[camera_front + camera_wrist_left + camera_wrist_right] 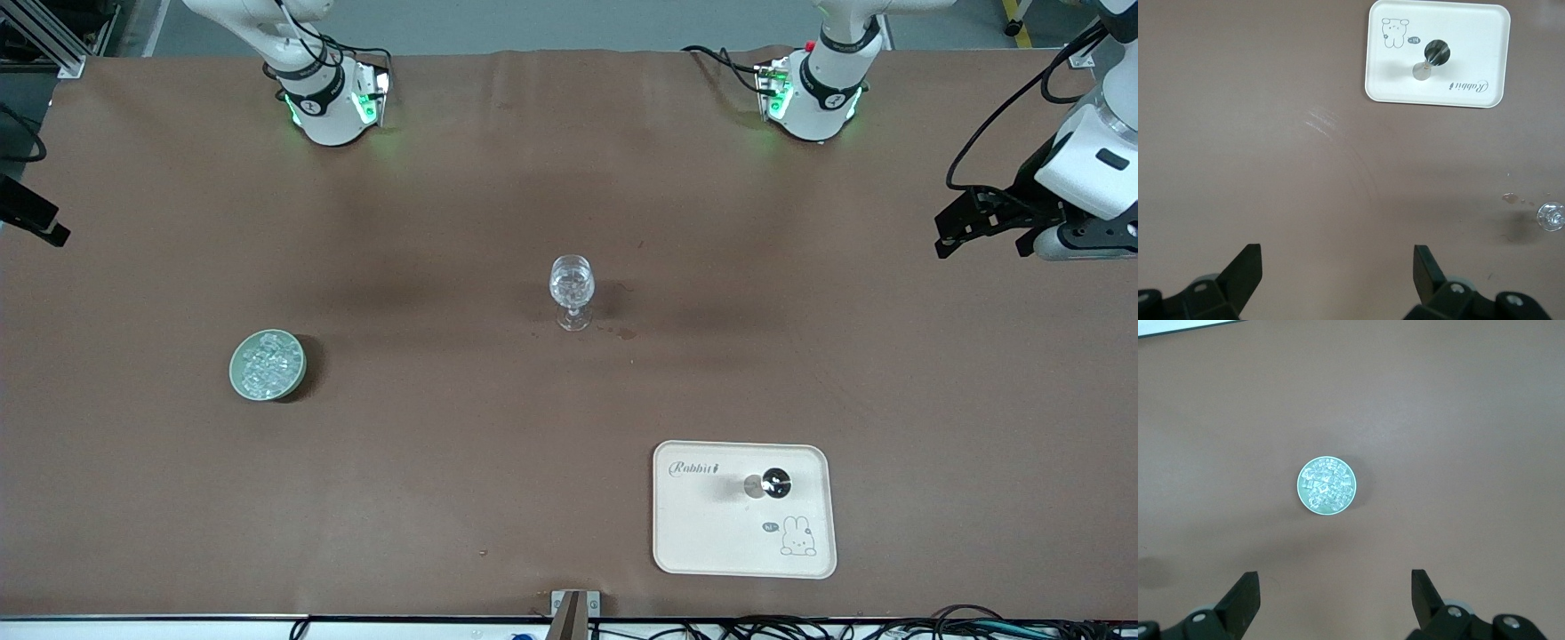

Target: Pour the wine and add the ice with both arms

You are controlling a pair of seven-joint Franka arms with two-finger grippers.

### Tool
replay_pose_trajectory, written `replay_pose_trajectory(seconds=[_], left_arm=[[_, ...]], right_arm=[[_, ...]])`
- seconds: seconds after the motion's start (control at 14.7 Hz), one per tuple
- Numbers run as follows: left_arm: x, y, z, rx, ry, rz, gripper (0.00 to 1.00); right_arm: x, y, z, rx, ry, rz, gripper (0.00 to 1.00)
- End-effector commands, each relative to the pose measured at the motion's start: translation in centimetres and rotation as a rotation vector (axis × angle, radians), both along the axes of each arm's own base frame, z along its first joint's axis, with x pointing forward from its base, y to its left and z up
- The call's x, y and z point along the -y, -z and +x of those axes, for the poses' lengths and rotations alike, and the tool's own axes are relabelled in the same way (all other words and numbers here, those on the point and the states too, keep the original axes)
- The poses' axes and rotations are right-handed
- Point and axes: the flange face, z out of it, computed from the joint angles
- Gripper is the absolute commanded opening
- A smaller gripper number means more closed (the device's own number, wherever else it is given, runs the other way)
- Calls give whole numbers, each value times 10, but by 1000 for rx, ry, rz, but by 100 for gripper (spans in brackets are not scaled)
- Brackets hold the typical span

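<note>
A clear stemmed glass (572,289) stands upright mid-table; its bowl glints and I cannot tell what is in it. The ice (267,363) fills a pale green bowl (238,378) toward the right arm's end. Wine itself does not show. My right gripper (53,229) hangs open and holds nothing at that end's edge; its wrist view looks down on the ice (1327,484) in the bowl (1301,487), between open fingers (1335,587). My left gripper (941,233) hangs open and holds nothing at the other end, over bare cloth (1338,263).
A cream tray (711,533) with a rabbit print lies near the front edge, carrying a small shiny metal cup (769,484); the left wrist view shows the tray (1478,40), the cup (1431,57) and the glass's foot (1551,217). Small wet spots (622,333) mark the brown cloth beside the glass.
</note>
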Motion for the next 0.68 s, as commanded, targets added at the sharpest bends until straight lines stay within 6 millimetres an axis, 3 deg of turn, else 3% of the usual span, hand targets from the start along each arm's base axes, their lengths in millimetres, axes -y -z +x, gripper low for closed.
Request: replay_pose_trajectory(seconds=[0.0,0.61], left_arm=[[3,-10,3,-13,-8,-9,100],[6,-8,-3,-56,9,-32,100]], right_arm=[[0,-4,-8,4,-9,12,100],[1,-4,-8,4,-6,12,100]])
